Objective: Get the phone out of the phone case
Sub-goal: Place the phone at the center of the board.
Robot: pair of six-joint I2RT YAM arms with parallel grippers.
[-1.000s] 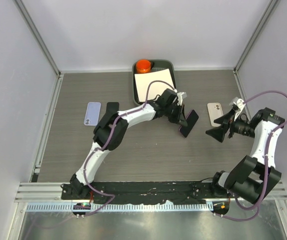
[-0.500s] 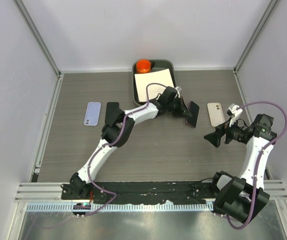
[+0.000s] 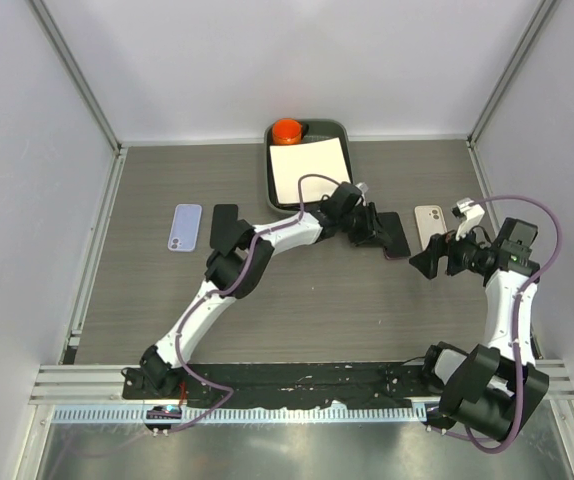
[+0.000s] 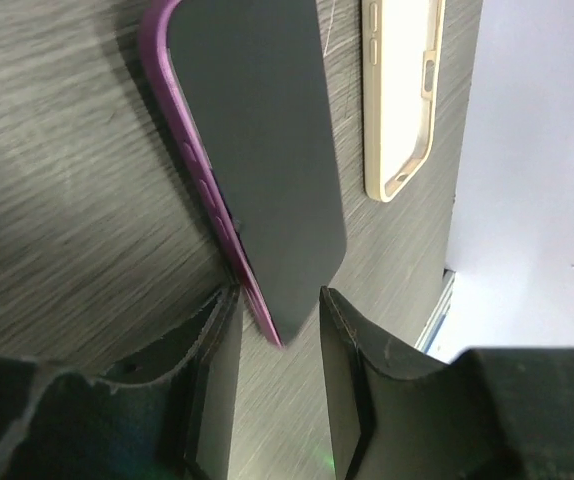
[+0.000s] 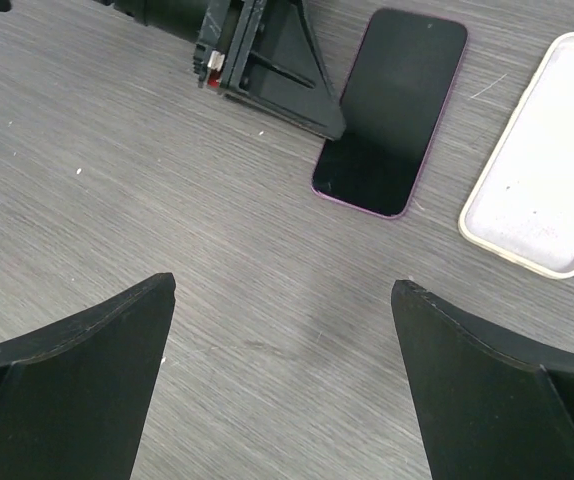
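Release step: phone [image 5: 392, 110] flat beside empty case [image 5: 537, 195] by tabletop [image 3: 317, 310] right edge, left claw [image 4: 279, 295] parted, right claw [image 5: 283, 288] wide open; lift left claw clear.

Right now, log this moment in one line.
phone: flat, out of case | case: empty, beside phone | left gripper: open at phone's end | right gripper: open, empty

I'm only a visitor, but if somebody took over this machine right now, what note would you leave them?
Left end effector: jaws parted around one corner of the phone, which lies flat on the table.
Right end effector: open, empty, hovering nearby.
Case: empty, lying beside the phone.
Done: the phone is out of the case.
Left: probably just backing both arms away.
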